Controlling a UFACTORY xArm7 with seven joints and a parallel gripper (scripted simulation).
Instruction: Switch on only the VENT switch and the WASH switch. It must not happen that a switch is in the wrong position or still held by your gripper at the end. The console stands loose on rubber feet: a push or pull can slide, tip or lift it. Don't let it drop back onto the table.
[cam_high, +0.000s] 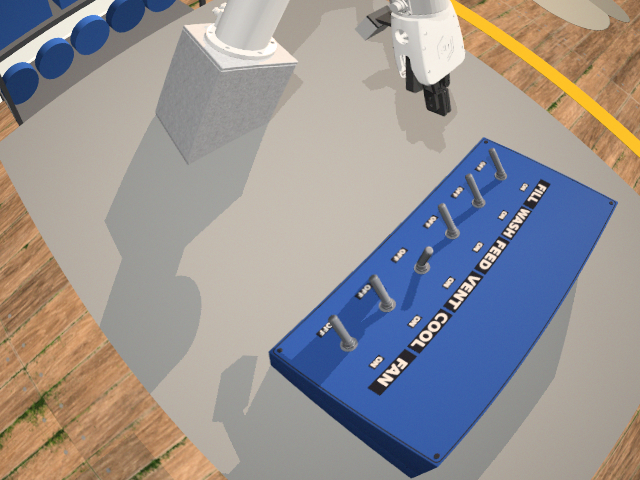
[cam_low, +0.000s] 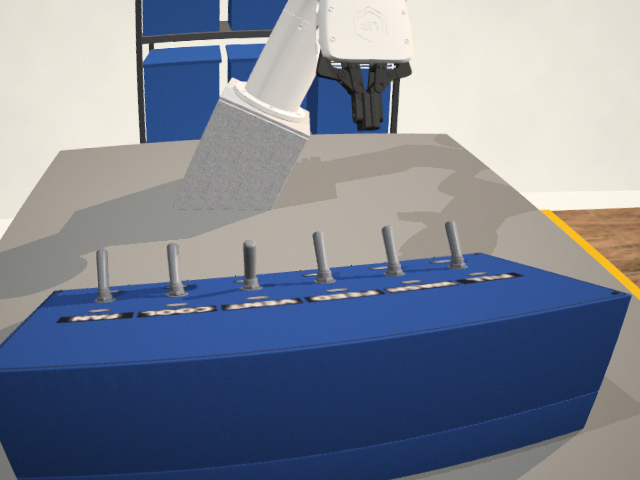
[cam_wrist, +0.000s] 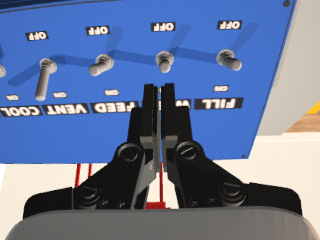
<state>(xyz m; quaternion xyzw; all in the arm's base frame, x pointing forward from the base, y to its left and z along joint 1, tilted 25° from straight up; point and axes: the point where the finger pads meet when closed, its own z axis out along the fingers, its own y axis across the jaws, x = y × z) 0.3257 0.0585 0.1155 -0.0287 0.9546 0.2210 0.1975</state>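
The blue console lies on the grey table with six grey lever switches in a row. The VENT lever leans toward its ON mark. The WASH lever leans toward OFF, as do the FAN, COOL, FEED and FILL levers. My gripper is shut and empty. It hangs above the table on the console's OFF side, apart from the levers. In the wrist view its fingertips line up with the WASH lever.
The arm's grey pedestal stands on the table to the left of the gripper. A rack with blue bins stands beyond the table. A yellow floor line runs past the table's right edge.
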